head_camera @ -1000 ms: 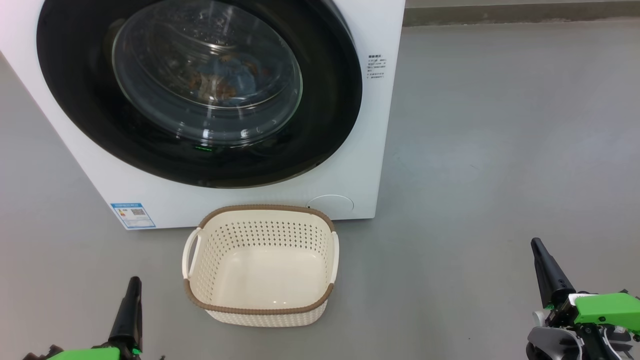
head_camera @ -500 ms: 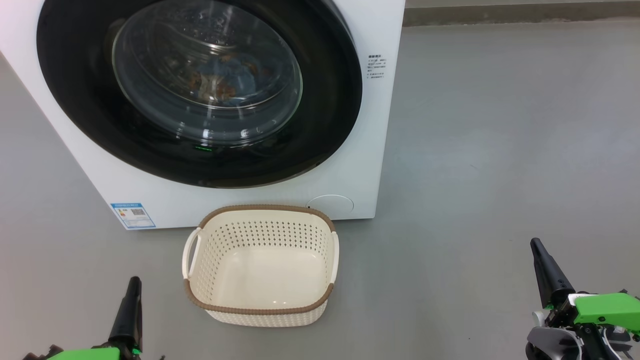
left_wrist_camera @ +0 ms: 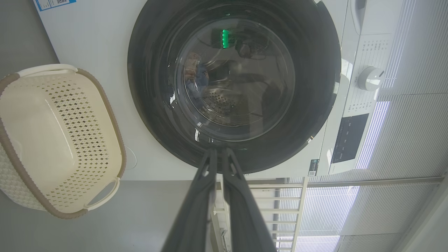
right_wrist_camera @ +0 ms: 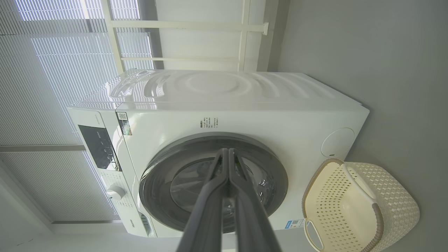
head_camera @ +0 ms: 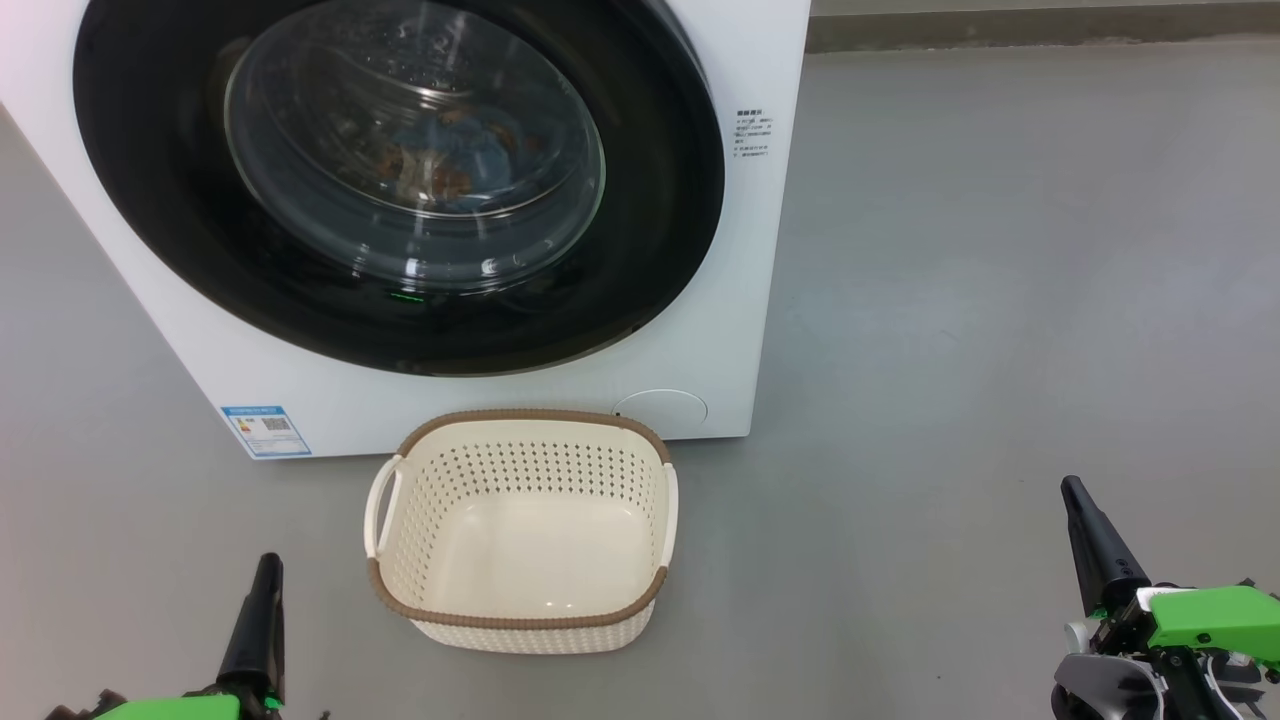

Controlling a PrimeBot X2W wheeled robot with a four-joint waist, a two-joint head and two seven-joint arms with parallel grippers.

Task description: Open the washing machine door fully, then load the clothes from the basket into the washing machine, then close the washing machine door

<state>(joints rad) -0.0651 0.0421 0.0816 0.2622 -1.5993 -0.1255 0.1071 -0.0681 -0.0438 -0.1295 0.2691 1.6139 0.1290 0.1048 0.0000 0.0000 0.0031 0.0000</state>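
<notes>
**Grippers empty, basket bare**

My left gripper and right gripper have their fingers pressed together, gripping nothing. Between them, just ahead, the basket shows its bare floor. Beyond it, the clothes lie behind the closed washing machine door.

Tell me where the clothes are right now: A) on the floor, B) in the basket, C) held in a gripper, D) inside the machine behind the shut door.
D: the blue printed clothes show through the closed washing machine door, and the basket stands empty.
</notes>
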